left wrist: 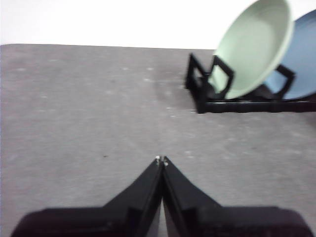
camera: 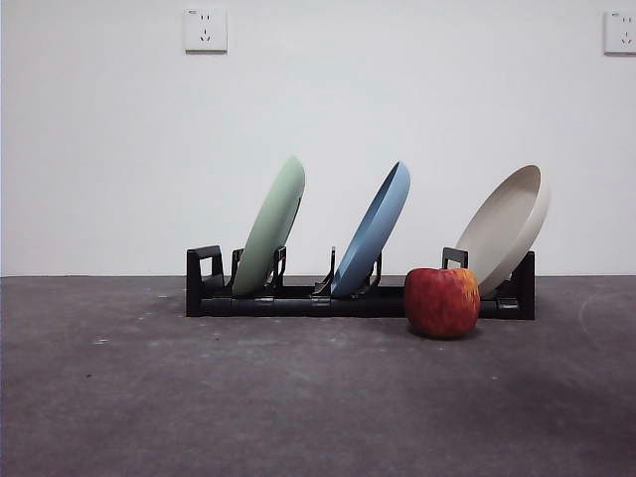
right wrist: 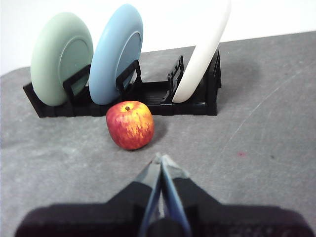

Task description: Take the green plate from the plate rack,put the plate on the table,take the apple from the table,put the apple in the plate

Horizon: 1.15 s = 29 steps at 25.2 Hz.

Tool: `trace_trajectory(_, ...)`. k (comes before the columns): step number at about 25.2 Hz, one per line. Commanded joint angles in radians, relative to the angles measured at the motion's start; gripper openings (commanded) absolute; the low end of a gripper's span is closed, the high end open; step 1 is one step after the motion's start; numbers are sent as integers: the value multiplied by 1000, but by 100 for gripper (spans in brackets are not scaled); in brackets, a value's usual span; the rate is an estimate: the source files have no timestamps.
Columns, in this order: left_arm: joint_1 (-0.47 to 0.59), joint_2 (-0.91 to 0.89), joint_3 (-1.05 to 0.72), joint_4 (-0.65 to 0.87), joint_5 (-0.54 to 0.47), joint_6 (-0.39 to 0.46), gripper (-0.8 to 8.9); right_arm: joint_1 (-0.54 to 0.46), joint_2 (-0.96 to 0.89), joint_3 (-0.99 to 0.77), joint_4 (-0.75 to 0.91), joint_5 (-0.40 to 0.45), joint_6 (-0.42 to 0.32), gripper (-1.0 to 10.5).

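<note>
The table (camera: 298,397) fills the lower part of the front view, dark grey and mottled, with a white wall (camera: 318,129) behind it carrying two sockets (camera: 206,30) at the upper left and upper right of the frame.

The rack (camera: 298,300) lies across the middle of the front view, long, low and black. Three plates stand in its slots, all tilted toward the right of the frame:
- the green plate (camera: 270,227) — at the left end of the rack, held between upright prongs;
- the blue plate (camera: 373,231) — in the centre slot;
- the beige plate (camera: 509,227) — at the right end, leaning furthest.

The apple (camera: 442,302) sits on the table in front of the rack, right of centre in the front view, below the gap between blue and beige plates. It is upright, stem up, as the right wrist view shows.

The right gripper (right wrist: 162,160) hangs above the table near the apple, apart from it; its jaws are pressed together with nothing between them. The left gripper (left wrist: 161,160) is over bare table, well apart from the green plate at the upper right of its view; its jaws are also closed and empty. Neither gripper appears in the front view.
</note>
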<state>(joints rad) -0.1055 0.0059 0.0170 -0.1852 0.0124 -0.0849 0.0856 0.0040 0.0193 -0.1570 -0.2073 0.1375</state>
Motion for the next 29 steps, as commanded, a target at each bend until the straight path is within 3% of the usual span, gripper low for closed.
trace_trajectory(1, 3, -4, -10, 23, 60, -60, -7, 1, -3, -8, 17, -2, 93, -10)
trace_trajectory(6, 3, -4, 31, 26, 129, -137, -8, 1, -1, 47, 16, -3, 161, -12)
trace_trajectory(16, 2, 82, 240, -73, 217, -182, -8, 1, 126, 294, -93, -10, 174, -12)
trace_trajectory(23, 2, 247, 425, -183, 363, -149, -8, 2, 310, 531, -328, -159, 43, -12)
trace_trajectory(29, 2, 385, 563, -316, 546, -53, -8, 2, 473, 726, -613, -284, -139, -12)
